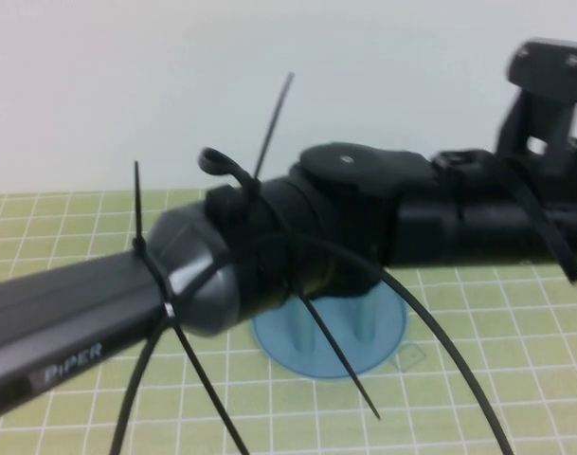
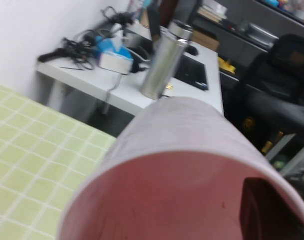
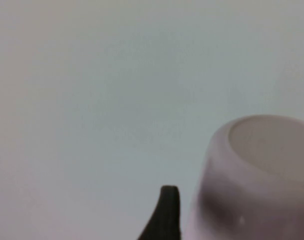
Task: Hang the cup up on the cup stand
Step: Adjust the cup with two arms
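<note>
The pale pink cup (image 2: 191, 165) fills the left wrist view, its pink inside facing the camera. My left gripper (image 2: 286, 215) is shut on its rim, with one dark finger (image 2: 261, 210) inside the cup. In the right wrist view the cup (image 3: 256, 175) shows bottom-first beside one dark fingertip (image 3: 164, 215) of my right gripper (image 3: 231, 225), which stands open. A sliver of wall shows between that fingertip and the cup. The blue cup stand (image 1: 288, 346) sits on the mat, partly hidden under my left arm. The cup is hidden in the high view.
My left arm (image 1: 80, 322) reaches in from the lower left and my right arm (image 1: 477, 213) is out of the high view. My left arm crosses above the stand. Loose black cable ties (image 1: 430, 322) stick out from that arm. A green grid mat (image 1: 515, 379) covers the table.
</note>
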